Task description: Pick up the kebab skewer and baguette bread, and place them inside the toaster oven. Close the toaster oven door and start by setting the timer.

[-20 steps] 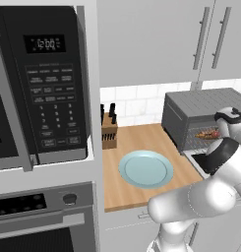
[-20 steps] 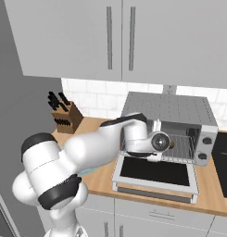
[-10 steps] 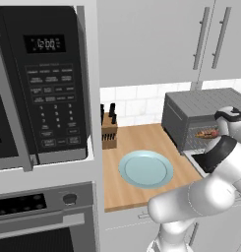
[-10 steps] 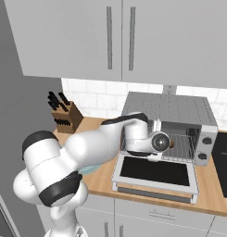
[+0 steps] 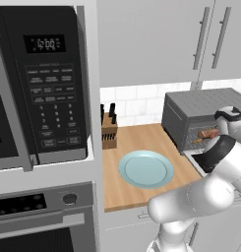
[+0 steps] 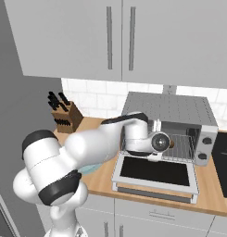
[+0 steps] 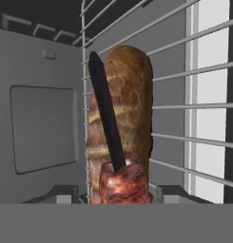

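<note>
The toaster oven (image 6: 170, 109) stands on the counter with its door (image 6: 154, 172) folded down flat in front. My gripper (image 6: 171, 144) reaches into the oven mouth over the door; its fingers are hidden, so its state cannot be read. In the hand view the golden-brown baguette bread (image 7: 130, 109) lies on the wire rack (image 7: 194, 118). The kebab skewer (image 7: 108, 133) lies against the loaf, its dark stick pointing deeper in and a reddish chunk nearest the camera. From the left base view the skewer (image 5: 208, 133) shows as red bits inside the toaster oven (image 5: 200, 106).
A light blue plate (image 5: 145, 168) sits on the wooden counter left of the oven, with a knife block (image 5: 108, 130) behind it. The black microwave (image 5: 43, 83) and built-in oven (image 5: 43, 216) stand far left. Two oven knobs (image 6: 206, 141) are on its right panel.
</note>
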Motion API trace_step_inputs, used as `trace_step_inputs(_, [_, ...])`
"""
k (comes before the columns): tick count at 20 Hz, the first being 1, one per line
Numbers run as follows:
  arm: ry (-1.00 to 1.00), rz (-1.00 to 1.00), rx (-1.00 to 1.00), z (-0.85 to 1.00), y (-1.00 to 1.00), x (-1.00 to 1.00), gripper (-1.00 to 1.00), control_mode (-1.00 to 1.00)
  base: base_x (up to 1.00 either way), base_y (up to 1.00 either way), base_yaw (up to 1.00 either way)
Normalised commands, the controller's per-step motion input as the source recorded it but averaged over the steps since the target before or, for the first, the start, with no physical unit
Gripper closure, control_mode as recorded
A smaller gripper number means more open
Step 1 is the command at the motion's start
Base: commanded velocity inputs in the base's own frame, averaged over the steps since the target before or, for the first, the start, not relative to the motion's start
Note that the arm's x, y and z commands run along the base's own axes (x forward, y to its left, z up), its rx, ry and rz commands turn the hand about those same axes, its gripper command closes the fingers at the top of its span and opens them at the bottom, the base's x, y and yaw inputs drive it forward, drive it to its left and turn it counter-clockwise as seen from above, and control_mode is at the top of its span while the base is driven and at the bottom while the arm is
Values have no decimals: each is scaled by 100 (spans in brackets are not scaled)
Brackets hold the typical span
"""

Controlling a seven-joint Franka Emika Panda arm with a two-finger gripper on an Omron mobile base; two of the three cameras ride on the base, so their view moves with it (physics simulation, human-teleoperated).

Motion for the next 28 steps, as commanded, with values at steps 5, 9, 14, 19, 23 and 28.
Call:
trace_step_inputs(5, [0,0,0,0,0,0,-100,-100,0,0,0])
trace_step_inputs(9, [1,0,0,2,-1,0,-100,-100,0,0,0])
trace_step_inputs(14, [10,0,0,30,-3,0,-100,-100,0,0,0])
trace_step_inputs(19, [11,0,0,42,0,0,-100,-100,0,0,0])
trace_step_inputs(23, [5,0,-1,29,0,-1,-100,-100,0,0,0])
trace_step_inputs(28, [0,11,-3,1,-26,-34,-100,-100,0,0,0])
